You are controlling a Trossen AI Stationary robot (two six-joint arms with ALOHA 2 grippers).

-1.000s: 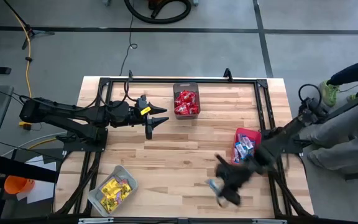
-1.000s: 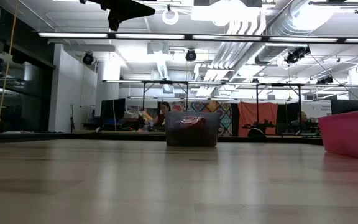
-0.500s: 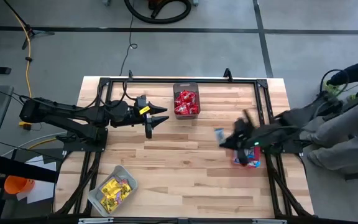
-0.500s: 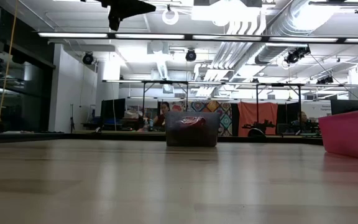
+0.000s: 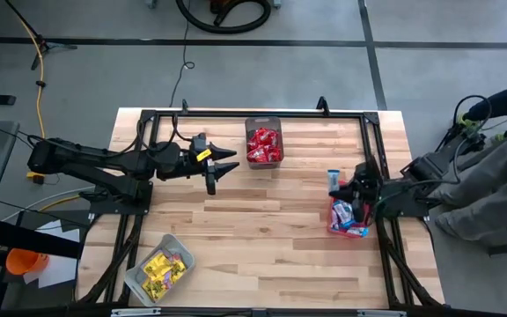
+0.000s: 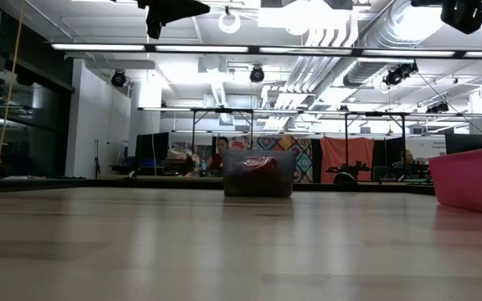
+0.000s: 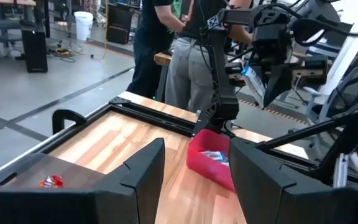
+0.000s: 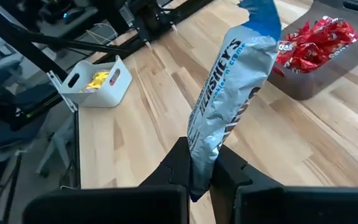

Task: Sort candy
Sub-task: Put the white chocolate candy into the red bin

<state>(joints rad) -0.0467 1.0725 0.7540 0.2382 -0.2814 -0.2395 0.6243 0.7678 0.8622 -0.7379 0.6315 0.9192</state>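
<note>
My right gripper point(image 5: 340, 185) is shut on a blue-and-white candy packet point(image 8: 229, 93) and holds it above the far left corner of the red bin point(image 5: 349, 231), which contains more blue-and-white candy point(image 5: 343, 211). My left gripper point(image 5: 224, 170) hovers open and holds nothing above the table's far left part, beside the dark see-through bin point(image 5: 264, 123) of red candy point(image 5: 263, 143). Yellow candy point(image 5: 162, 267) lies in the light grey bin point(image 5: 144, 286) at the near left. My right gripper pinches one short end of the packet point(image 8: 199, 171) between its two fingers. The fingers come from the table's right side, slanting downward. The packet sticks out lengthwise beyond the fingertips, lifted clear of bin and table, its free end point(image 8: 260, 15) crumpled.
A black frame point(image 5: 253, 113) runs round the wooden tabletop point(image 5: 262, 229). People stand just off the table's right edge point(image 5: 491, 176). In the low view the see-through bin point(image 6: 258, 173) stands mid-table and the red bin point(image 6: 475, 180) at the right.
My right gripper has carried the blue-and-white packet from above the table's near right part toward the far edge and a little right, rising and turning, and now holds it over the red bin. My left gripper has stayed in place.
</note>
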